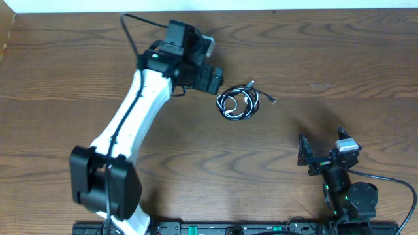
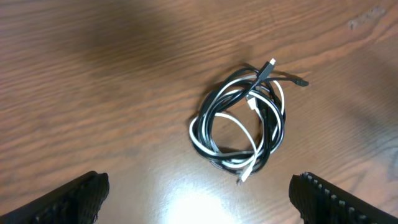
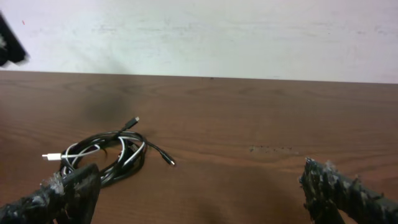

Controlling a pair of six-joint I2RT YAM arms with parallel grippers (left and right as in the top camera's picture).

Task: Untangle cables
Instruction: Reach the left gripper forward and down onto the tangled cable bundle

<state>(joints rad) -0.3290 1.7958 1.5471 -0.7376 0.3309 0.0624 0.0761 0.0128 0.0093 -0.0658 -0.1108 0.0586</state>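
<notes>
A black cable and a white cable lie coiled together in one tangled loop (image 1: 239, 103) on the wooden table, with small plugs sticking out. The tangle also shows in the left wrist view (image 2: 239, 124) and in the right wrist view (image 3: 106, 155). My left gripper (image 1: 210, 79) is open and empty, hovering just left of the tangle; its fingers (image 2: 199, 199) frame the table short of the coil. My right gripper (image 1: 312, 156) is open and empty near the front right, well away from the cables; its fingers (image 3: 205, 193) are spread wide.
The wooden table (image 1: 339, 59) has a faint scuff mark (image 1: 321, 85) to the right of the cables. A pale wall (image 3: 205, 34) rises beyond the table's far edge. The left arm's white body (image 1: 130, 124) crosses the table's left half.
</notes>
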